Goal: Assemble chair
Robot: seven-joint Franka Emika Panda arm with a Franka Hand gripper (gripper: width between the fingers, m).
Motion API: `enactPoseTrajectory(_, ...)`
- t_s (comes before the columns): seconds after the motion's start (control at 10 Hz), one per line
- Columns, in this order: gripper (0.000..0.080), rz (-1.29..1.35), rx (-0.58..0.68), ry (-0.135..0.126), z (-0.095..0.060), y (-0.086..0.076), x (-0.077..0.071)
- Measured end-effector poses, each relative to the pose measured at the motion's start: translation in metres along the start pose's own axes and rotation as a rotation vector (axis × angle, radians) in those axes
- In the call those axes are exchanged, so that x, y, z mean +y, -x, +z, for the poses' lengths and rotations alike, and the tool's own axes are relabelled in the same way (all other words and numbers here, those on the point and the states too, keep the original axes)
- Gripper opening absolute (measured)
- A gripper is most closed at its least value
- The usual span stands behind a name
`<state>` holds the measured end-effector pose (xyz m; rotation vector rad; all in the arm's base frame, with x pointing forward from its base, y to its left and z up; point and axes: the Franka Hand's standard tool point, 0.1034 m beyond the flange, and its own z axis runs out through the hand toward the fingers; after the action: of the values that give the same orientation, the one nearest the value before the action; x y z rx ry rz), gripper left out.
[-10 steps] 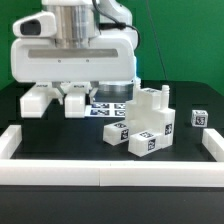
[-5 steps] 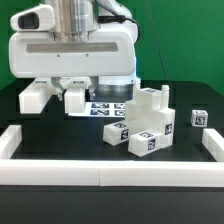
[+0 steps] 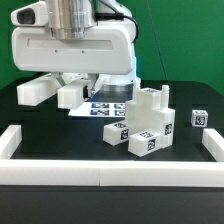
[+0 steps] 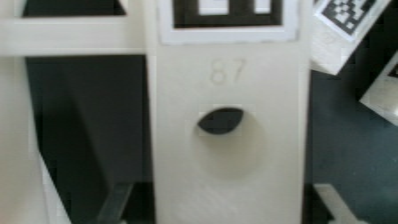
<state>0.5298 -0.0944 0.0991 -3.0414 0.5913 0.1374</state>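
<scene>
on my exterior feed, starting at the 9 o'clock edge, the low white border rail (image 3: 10,142) turns the corner and runs along the front of the black table (image 3: 60,135). up at about 10 o'clock from the table's middle, the white chair part (image 3: 35,90) sits under the arm (image 3: 75,45). i see two blocky ends of it, the second one just beside the first toward the exterior view's right. from this angle i cannot tell whether they are clear of the table.

the wrist feed shows that same part close up: a flat white face with a dark round hole (image 4: 217,120) and a faint raised number beside it. a black-and-white tag (image 4: 228,12) sits at one end. the jaws are partly spread and closed on its two long edges, gripping it. another white bar (image 4: 63,30) lies alongside.

moving on across the exterior feed, the marker board (image 3: 105,110) lies flat at about 12 o'clock from the table's middle, partly hidden by the arm.

at 4 o'clock from the board stands the joined chair stack (image 3: 145,122), a stepped white cluster resting on the table with tags on its front faces. it is just beside the board, and i cannot tell whether they touch.

at 3 o'clock from the stack, apart from it, a small cube (image 3: 200,118) sits on the table near the rail's far side, showing a tag.
</scene>
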Motion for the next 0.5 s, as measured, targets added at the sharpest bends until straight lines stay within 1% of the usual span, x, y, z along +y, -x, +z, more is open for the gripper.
enactPoseTrajectory(0.1, 0.0288, 0.041, 0.006, -0.006, -0.006, 0.002, -0.002)
enactPoseTrajectory(0.2, 0.0288, 0.142, 0.013, -0.014, -0.012, 0.003, -0.006)
enactPoseTrajectory(0.5, 0.0288, 0.313, 0.031, -0.039, -0.03, 0.008, -0.022)
